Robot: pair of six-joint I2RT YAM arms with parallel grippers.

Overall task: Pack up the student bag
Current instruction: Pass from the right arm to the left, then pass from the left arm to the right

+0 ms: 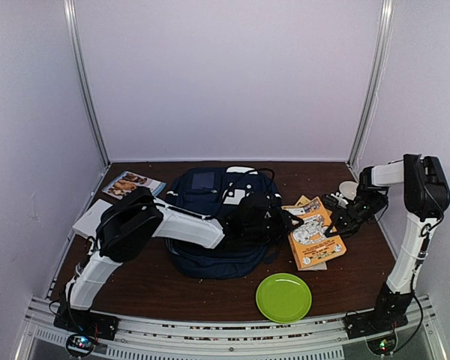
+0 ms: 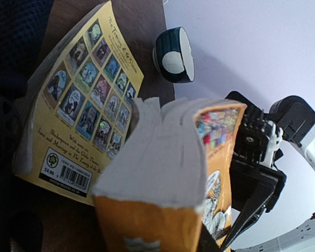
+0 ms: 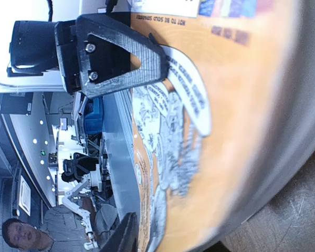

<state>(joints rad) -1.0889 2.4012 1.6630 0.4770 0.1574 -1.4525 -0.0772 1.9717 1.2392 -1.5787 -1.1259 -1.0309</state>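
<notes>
The student bag (image 1: 199, 259), navy with a white patch, lies flat at mid-table, and its dark fabric (image 2: 16, 26) fills a corner of the left wrist view. My left arm reaches across the bag, and my left gripper (image 1: 285, 219) (image 2: 163, 231) is shut on a thick orange book (image 1: 315, 240) (image 2: 168, 157), tilting it up by its left edge. Under it lies a yellow book (image 2: 79, 115), back cover up. My right gripper (image 1: 337, 217) (image 3: 147, 142) is shut on the orange book's (image 3: 236, 115) right side, one finger on the cover and the other behind it.
A green plate (image 1: 283, 297) sits near the front edge. A dark cup (image 2: 173, 55) (image 1: 348, 189) stands upright at the back right. A picture book (image 1: 133, 184) and a white flat thing (image 1: 90, 217) lie at the left. Walls close in on three sides.
</notes>
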